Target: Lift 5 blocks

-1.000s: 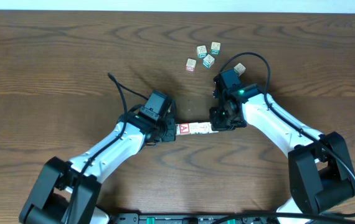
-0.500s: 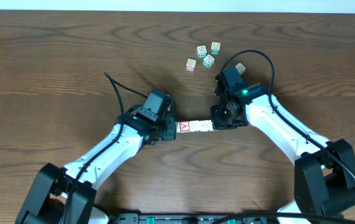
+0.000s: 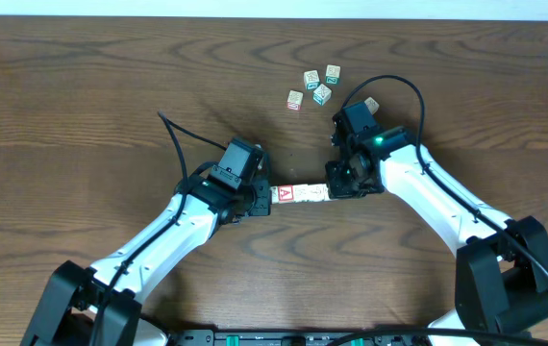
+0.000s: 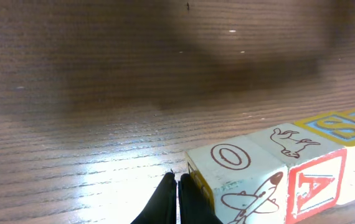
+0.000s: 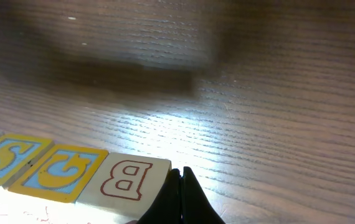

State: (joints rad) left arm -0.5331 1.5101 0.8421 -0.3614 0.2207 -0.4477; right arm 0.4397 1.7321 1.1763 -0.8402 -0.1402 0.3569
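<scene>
A short row of several blocks lies end to end between my two grippers at mid-table. My left gripper is shut, its closed fingertips pressed against the row's left end, the cream block with an "O" and a plane. Beside that one is the red "A" block. My right gripper is shut too, its tips against the "B" block at the right end. I cannot tell whether the row touches the table.
Several loose alphabet cubes lie at the far side: a cluster around and a single cube next to the right arm's cable. Both white arms reach in from the near edge. The table is dark wood.
The row and both gripper tips have shifted slightly toward the far side in the overhead view. Both grippers stayed shut against the row's ends.
</scene>
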